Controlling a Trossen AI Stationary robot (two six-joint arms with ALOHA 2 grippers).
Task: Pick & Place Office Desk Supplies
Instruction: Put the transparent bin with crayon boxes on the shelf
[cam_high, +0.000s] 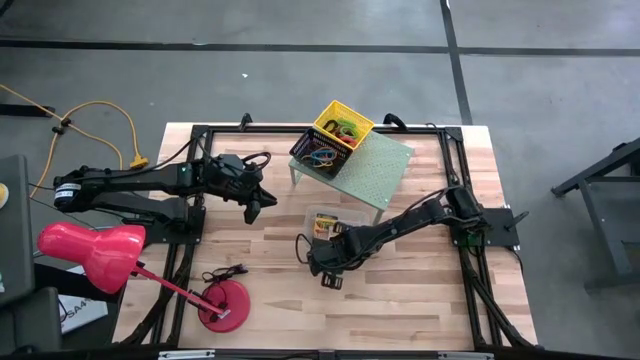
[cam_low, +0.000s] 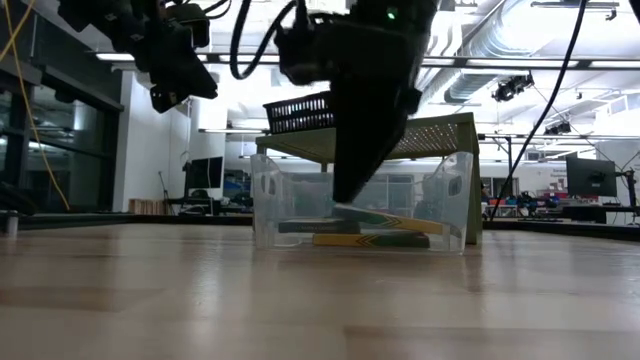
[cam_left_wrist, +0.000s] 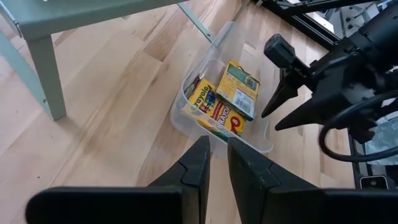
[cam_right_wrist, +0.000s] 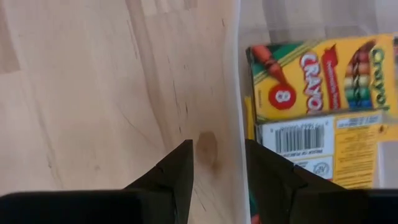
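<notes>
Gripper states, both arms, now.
Left gripper: jaws nearly together, holding nothing, raised above the table.
Right gripper: jaws open, straddling the clear tub wall, holding nothing.

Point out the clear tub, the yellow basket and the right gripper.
clear tub (cam_left_wrist: 186, 106), left wrist view, on its near transparent wall.
yellow basket (cam_high: 330, 113), high view, on its left rim.
right gripper (cam_right_wrist: 217, 163), right wrist view, midway between its open fingertips.

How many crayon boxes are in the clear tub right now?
3 visible crayon boxes, all lying flat in the clear tub: one, a second, a third overlapping. More may be hidden underneath.
</notes>
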